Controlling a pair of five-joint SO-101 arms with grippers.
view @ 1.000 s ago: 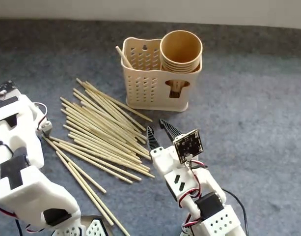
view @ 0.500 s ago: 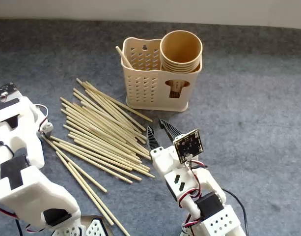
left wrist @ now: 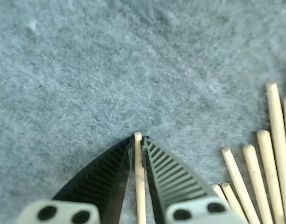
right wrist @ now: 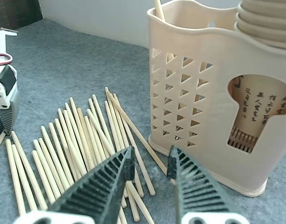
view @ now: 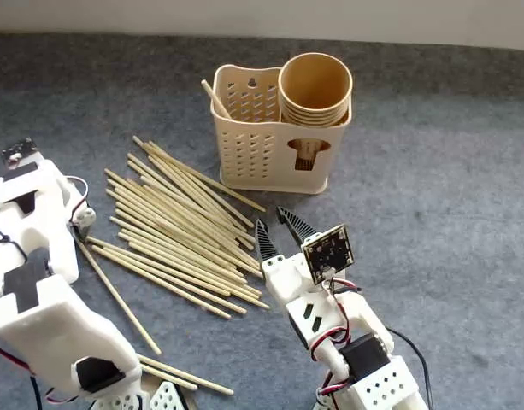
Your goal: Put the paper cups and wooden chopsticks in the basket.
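Left tool (left wrist: 138, 140) was clenched on a single wooden chopstick (view: 116, 295), gripping close to one end. The rest of the stick trailed over the grey worktop (view: 450, 213), apart from the main pile. Judgement: the end grip was probably chosen so the stick could be swung upright and fed tip-first into a narrow opening.

Right tool (view: 279, 224) was released, jaws apart, holding nothing. It sat just in front of the basket (view: 262, 158), over the near edge of the pile. Judgement: it was parked clear of the left arm's likely path.

The paper cups (view: 314, 85) stood nested as one stack in one compartment of the basket. Judgement: the cup part looked done, and nesting kept the other compartment free.

One chopstick (view: 214, 98) leaned in that free compartment, its tip above the rim.

The chopstick pile (view: 176, 222) lay fanned flat on the worktop between the left arm and the basket. A stray pair (view: 180, 371) lay near the arm bases.

Judgement: most of the chopstick work was outstanding. A stick held at one end may pivot in the tool when lifted.
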